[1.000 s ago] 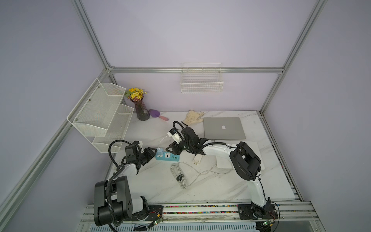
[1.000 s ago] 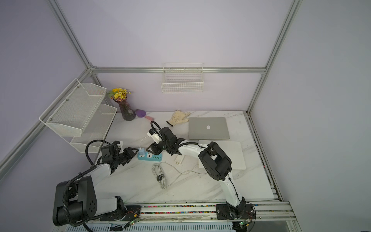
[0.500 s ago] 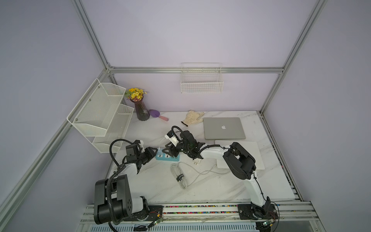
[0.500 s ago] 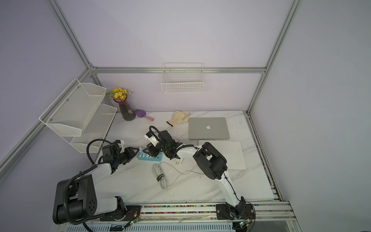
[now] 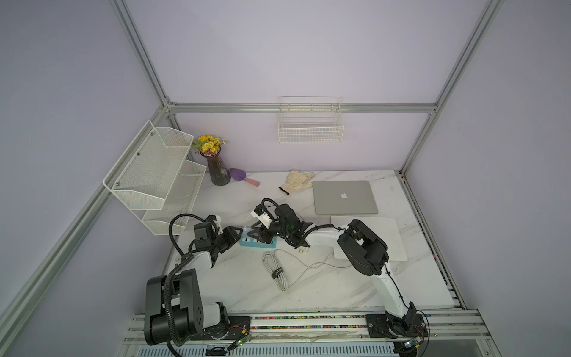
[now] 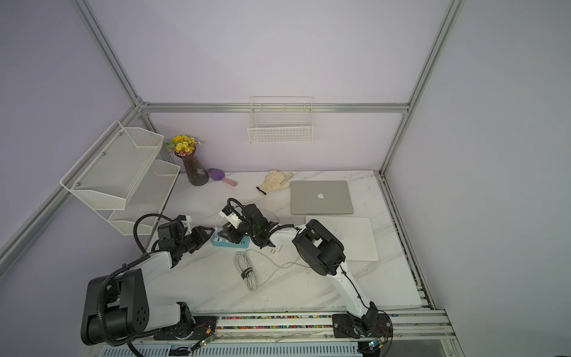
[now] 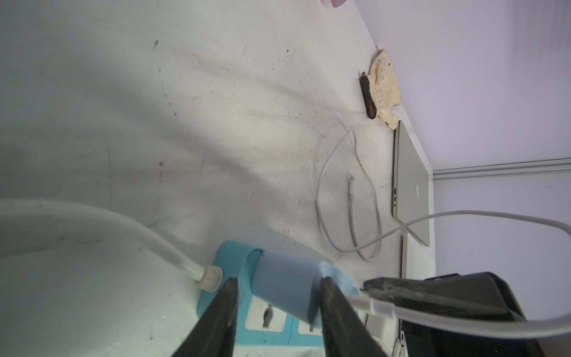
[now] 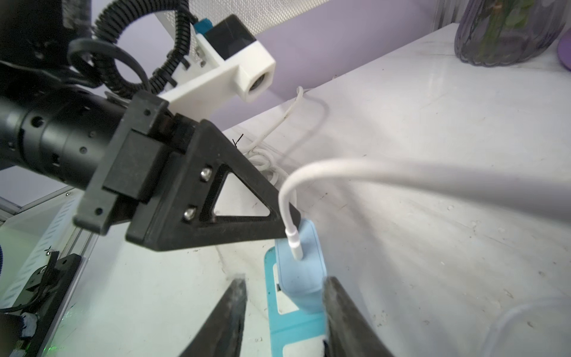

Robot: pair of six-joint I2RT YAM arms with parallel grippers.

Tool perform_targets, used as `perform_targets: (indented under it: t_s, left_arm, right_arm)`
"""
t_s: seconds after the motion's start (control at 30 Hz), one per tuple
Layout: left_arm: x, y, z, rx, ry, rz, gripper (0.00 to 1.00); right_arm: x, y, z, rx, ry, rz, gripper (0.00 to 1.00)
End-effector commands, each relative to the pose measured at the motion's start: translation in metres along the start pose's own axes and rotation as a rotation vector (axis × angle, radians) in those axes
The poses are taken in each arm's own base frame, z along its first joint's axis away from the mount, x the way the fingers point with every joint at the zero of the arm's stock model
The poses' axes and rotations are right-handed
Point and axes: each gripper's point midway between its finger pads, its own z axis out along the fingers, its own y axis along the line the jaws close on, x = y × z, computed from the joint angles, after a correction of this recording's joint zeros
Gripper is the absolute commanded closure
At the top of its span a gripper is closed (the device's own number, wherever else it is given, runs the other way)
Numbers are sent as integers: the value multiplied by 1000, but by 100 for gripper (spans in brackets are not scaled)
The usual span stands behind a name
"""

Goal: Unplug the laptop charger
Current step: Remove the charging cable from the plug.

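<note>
Marble table bears laptop, glove, seemingly power strip.

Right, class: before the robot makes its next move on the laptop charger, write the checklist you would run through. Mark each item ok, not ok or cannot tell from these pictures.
1. The charger sits in the power strip: ok.
2. The right gripper straddles the charger: ok.
3. The right jaws are closed on it: not ok; a gap shows on one side.
4. The left gripper braces the strip: cannot tell; its open jaws flank the charger too.
5. The cable is clear of the pull: cannot tell; it arcs close past the right wrist camera.
</note>
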Motion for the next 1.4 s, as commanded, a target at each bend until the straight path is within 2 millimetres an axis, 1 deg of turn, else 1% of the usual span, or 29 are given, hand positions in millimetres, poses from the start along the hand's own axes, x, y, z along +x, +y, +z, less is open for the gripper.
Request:
perform_targets:
  t_s: [0.0,0.1,0.3,0.4,0.43,0.53,0.6,0.67,0.8,0.93,1.1,1.27,1.37]
  left_arm:
    - [29,33,3,-122,70,-23,56]
    - [29,34,3,-121,70,-23,56]
    - [29,33,4,-120,71,-16,57]
    - [30,34,3,-123,70,-15,57]
    - [30,34,3,-123,71,-16,58]
    - [31,35,4,-123,76,-17,59]
    - [31,35,4,-124,79,-19,59]
    - [33,36,4,-130,89,-27,60]
    - [35,37,0,-145,84,-28,61]
    - [35,37,-4,-167,67,-15,61]
    - [38,37,0,-180,85,4,62]
    - [41,37,3,-189,100,14,63]
    - [41,38,4,-197,102,19,63]
  right_arm:
    - [-16,6,9,-29,-55,-68,57]
    - [-16,5,14,-34,-60,-74,62]
    - [-13,5,23,-47,-41,-74,75]
    - [-11,4,24,-51,-38,-71,80]
    - [-11,5,25,-55,-38,-73,85]
    - [-12,6,25,-57,-41,-75,92]
    - [-12,7,25,-58,-40,-77,94]
    - [-14,8,25,-63,-42,-85,100]
    - [-16,8,26,-47,-46,-99,100]
    - [-24,9,23,-38,-73,-120,100]
    - [-33,14,20,-36,-93,-165,100]
    - [-36,15,18,-21,-96,-212,100]
    - [-43,17,14,-20,-114,-231,100]
